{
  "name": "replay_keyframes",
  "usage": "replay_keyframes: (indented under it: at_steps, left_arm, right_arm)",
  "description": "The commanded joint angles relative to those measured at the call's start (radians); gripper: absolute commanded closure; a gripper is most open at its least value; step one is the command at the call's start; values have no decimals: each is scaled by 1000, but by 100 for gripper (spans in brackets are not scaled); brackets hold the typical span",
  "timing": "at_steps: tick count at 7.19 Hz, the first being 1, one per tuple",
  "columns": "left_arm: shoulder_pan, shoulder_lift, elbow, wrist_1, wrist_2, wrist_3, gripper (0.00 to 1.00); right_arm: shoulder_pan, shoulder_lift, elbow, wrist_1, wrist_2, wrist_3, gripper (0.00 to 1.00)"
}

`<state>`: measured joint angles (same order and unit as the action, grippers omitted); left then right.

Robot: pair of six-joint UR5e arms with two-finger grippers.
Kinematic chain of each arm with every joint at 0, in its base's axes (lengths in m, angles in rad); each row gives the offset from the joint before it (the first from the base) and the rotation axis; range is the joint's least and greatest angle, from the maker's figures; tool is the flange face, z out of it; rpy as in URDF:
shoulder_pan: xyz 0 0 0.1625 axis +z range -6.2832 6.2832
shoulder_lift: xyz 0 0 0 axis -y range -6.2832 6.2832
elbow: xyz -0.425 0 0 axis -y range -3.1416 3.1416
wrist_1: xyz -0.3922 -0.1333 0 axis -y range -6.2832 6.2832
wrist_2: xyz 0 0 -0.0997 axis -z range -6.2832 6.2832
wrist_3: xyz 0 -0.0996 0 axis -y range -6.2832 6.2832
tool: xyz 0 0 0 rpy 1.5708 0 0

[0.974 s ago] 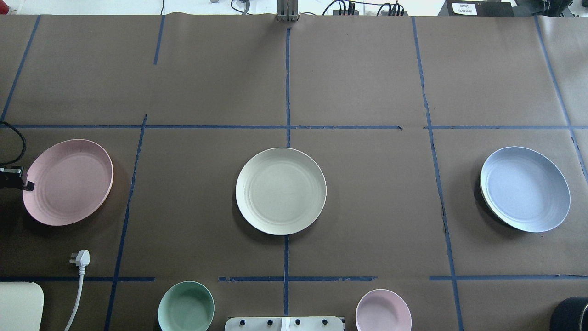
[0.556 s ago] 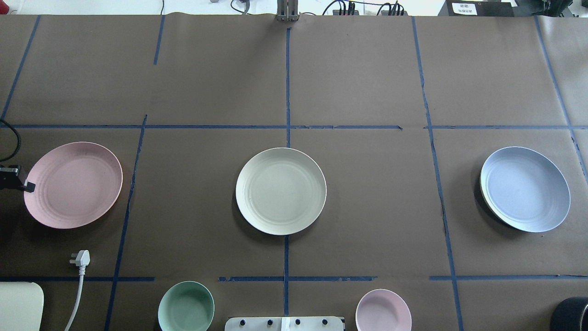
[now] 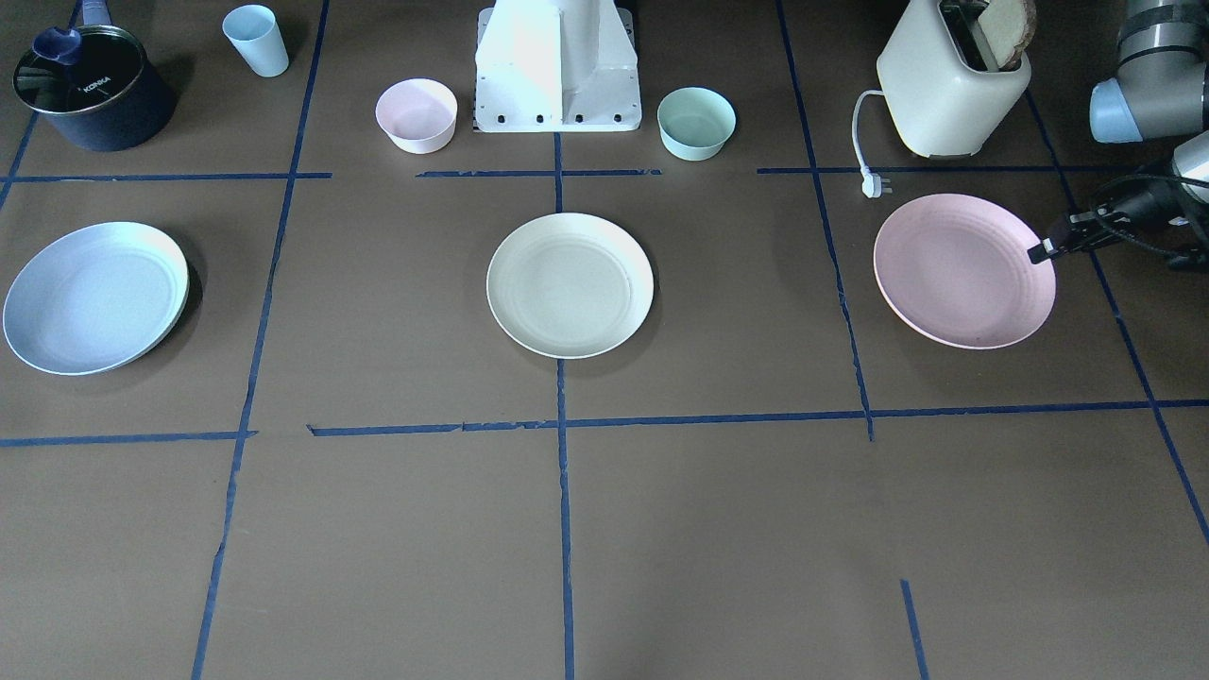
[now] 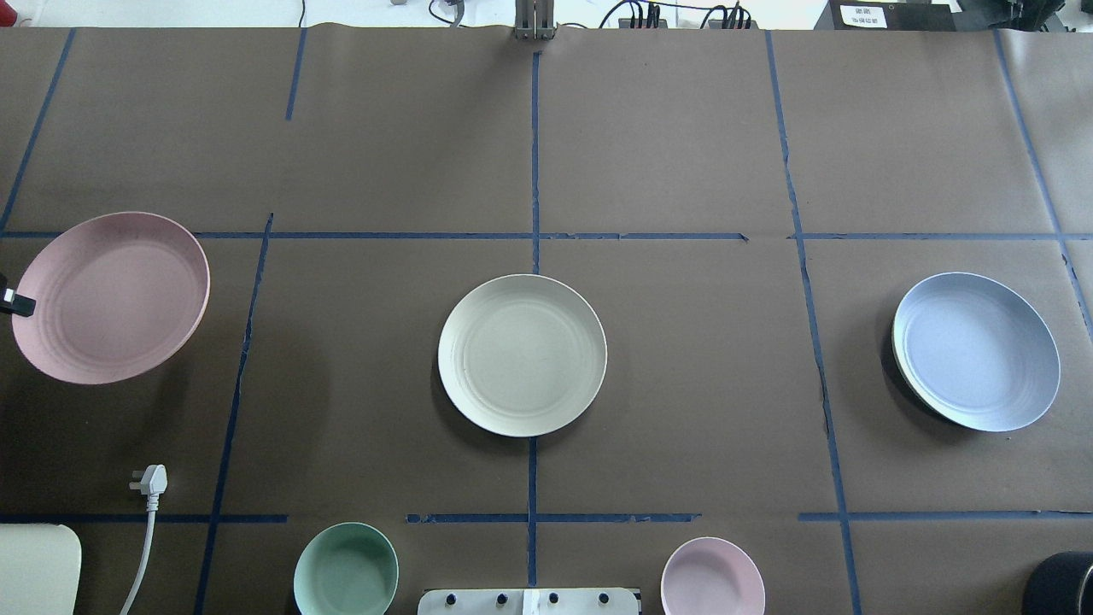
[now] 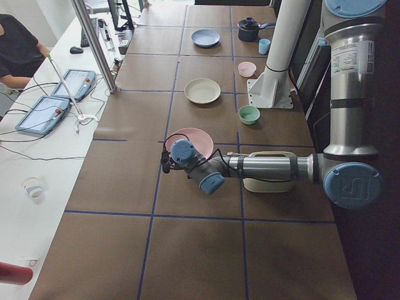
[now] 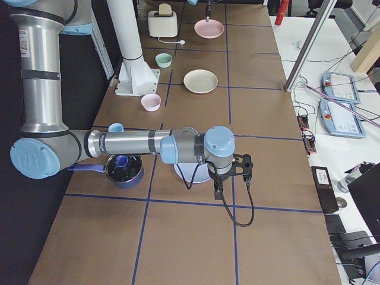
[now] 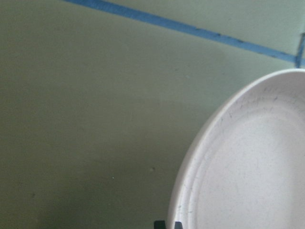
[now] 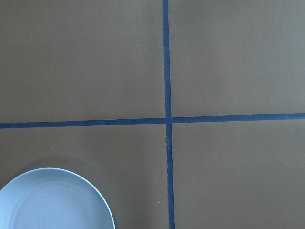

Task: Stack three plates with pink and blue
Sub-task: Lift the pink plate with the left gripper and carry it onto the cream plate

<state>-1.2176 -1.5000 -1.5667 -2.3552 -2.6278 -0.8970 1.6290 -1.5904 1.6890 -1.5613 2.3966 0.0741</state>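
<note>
My left gripper (image 3: 1039, 253) is shut on the rim of the pale pink plate (image 4: 111, 296) and holds it raised off the table at the left end. Its shadow falls on the paper below. In the left wrist view the plate (image 7: 248, 167) fills the lower right, with a fingertip (image 7: 167, 224) at its rim. The cream plate (image 4: 522, 354) lies flat at the table's middle. The pale blue plate (image 4: 976, 351) lies at the right end and shows in the right wrist view (image 8: 52, 200). My right gripper (image 6: 228, 175) hovers beside the blue plate, and it is open.
A mint bowl (image 4: 346, 568) and a small pink bowl (image 4: 712, 576) stand near the robot base (image 3: 557, 66). A toaster (image 3: 954, 85) and its plug (image 4: 152, 478) are near the pink plate. A dark pot (image 3: 90, 85) and a blue cup (image 3: 256, 40) stand at the right end.
The pink plate has been lifted off the table and carried toward the far side. The left gripper has moved with it toward the overhead view's left edge. The other plates have not moved.
</note>
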Motion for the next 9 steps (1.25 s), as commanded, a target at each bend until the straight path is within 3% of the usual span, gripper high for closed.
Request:
replay_keyframes:
  at_steps: [1, 3, 6, 9]
  left_arm:
    - [4, -119, -24, 37, 3, -190, 100]
    - [96, -193, -70, 37, 72, -388, 100]
    - [356, -289, -168, 50, 320, -707, 100]
    - [649, -408, -288, 293, 614, -822, 100]
  right_arm:
    - [-4, -2, -3, 1, -2, 0, 0]
    - [-11, -5, -3, 1, -4, 0, 0]
    - [-14, 0, -2, 3, -2, 0, 0]
    - [-21, 0, -2, 3, -1, 1, 0]
